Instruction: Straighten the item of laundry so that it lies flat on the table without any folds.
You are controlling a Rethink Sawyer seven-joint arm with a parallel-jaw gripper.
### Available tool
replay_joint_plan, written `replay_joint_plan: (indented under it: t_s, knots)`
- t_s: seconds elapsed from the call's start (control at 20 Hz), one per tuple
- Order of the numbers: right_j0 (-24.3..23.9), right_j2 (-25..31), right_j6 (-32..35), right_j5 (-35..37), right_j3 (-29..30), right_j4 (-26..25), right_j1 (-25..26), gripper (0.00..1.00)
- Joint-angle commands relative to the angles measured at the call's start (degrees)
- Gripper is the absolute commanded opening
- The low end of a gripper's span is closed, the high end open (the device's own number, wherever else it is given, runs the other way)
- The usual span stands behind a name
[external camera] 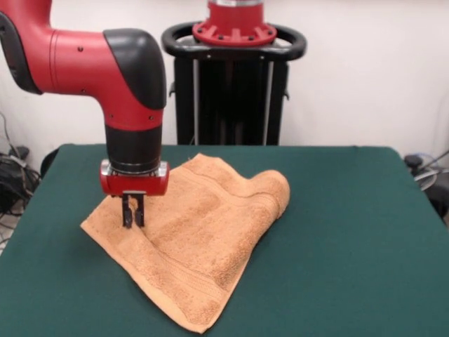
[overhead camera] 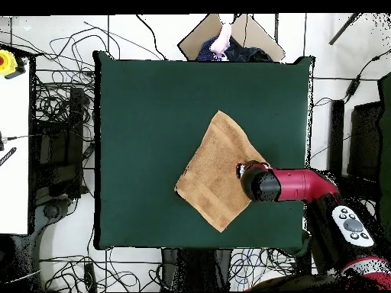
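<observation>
- The red and black jointed arm enters the front view from the upper left edge, runs level, then bends at a black-capped elbow joint and turns straight down; its last link stands upright
- Below the elbow sits a black cylindrical wrist section, then a red collar with a silver rim
- The small black two-fingered end effector hangs under that collar, pointing straight down; its two thin fingers stand close together, parallel, with a narrow gap between them
- In the overhead view the arm reaches in from the right side, its black-capped end towards the left; the end effector itself is hidden beneath it there
</observation>
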Motion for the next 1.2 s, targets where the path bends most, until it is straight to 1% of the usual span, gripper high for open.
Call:
replay_joint_plan:
  t_s: [0.05, 0.2, 0.4, 0.8, 0.9, 1.05, 1.2]
  knots:
    - [-1.2, 7.1, -12.6, 6.5, -4.4, -1.8, -0.3, 0.00]
    - [-2.7, 7.8, -14.4, 7.6, -4.2, -1.8, -1.1, 0.00]
    - [-3.6, 8.5, -15.1, 8.8, -4.3, -1.4, -1.3, 0.00]
    - [-3.7, 8.2, -13.6, 7.7, -2.9, -1.4, -2.1, 0.00]
    - [-4.2, 8.3, -13.8, 7.7, -3.3, -1.5, -1.1, 0.00]
    - [-5.9, 9.0, -15.7, 8.3, -4.7, -1.3, 0.2, 0.00]
    - [-8.6, 10.6, -19.2, 10.4, -6.5, -0.7, 0.8, 0.00]
